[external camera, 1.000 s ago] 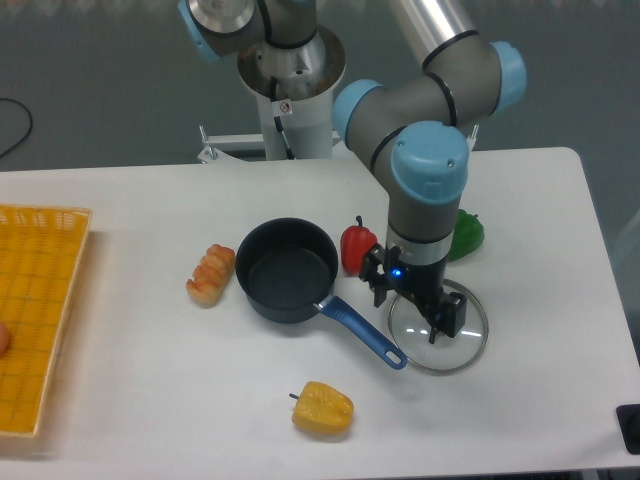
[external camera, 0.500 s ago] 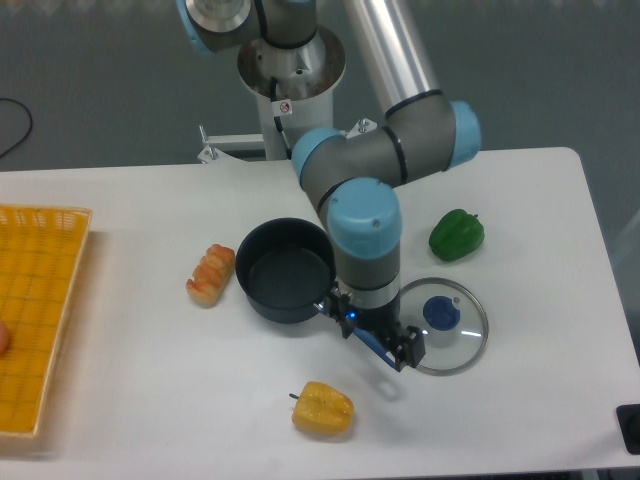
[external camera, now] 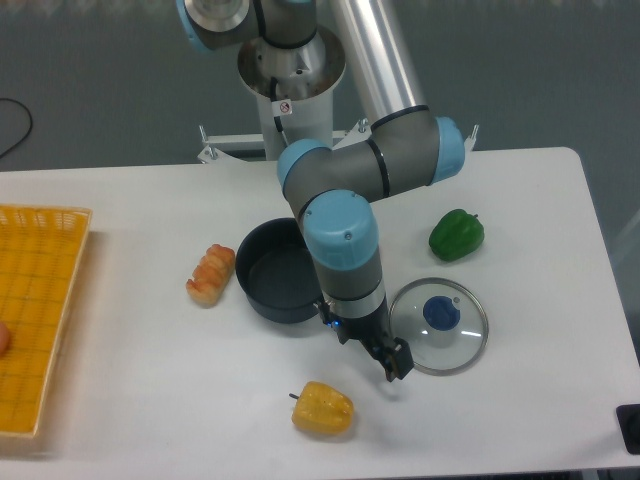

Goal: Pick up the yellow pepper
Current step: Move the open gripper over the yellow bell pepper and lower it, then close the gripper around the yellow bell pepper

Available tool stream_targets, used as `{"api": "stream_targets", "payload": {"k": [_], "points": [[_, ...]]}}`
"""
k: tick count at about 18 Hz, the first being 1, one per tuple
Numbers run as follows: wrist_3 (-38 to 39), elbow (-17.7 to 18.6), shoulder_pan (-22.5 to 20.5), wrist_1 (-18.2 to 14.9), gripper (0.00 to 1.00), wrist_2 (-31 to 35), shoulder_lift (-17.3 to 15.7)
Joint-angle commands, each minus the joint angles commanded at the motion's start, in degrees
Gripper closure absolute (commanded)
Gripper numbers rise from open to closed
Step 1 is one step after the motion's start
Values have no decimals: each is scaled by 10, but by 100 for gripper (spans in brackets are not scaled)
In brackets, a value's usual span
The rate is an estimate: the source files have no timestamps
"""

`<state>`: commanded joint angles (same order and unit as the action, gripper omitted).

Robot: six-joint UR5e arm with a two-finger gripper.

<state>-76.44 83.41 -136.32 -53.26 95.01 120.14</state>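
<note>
One arm only, so no choice of hand: the hand (external camera: pixel 372 348) hangs low over the table (external camera: pixel 140 340), with the yellow pepper (external camera: pixel 322 408) lying near it, below and to the left of it in the picture, toward the camera edge of the table, not touching. Pepper rests on its side, long axis roughly left-right in the picture, dark stem pointing left, away from the hand. Hand state: open and empty; the fingers are seen edge-on, dark, with nothing visibly between them. Behind the hand sits the dark pot (external camera: pixel 283 268), its handle hidden under the wrist; just right of the hand is the glass lid (external camera: pixel 439 323) with a blue knob; farther back right the green pepper (external camera: pixel 457 234); well left of the hand a croissant (external camera: pixel 209 274), and beyond it a yellow basket (external camera: pixel 35 310) at the table's far left. Against the earlier frames: the hand has swung from over the lid, across the pot handle, to a spot closer to the yellow pepper; the red pepper seen at first is now hidden behind the arm. Remaining move, I judge, is a short shift toward the camera and left, then down.
</note>
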Motion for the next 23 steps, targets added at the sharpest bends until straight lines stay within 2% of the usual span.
{"api": "stream_targets", "payload": {"k": [6,13,18,23], "points": [[-71,-15,24,0,0,0,38],[-70,-19,38,-2,0,1,56],[-64,-49,47,-1,0,1,83],[-66,-58,50,0,0,-1,92]]}}
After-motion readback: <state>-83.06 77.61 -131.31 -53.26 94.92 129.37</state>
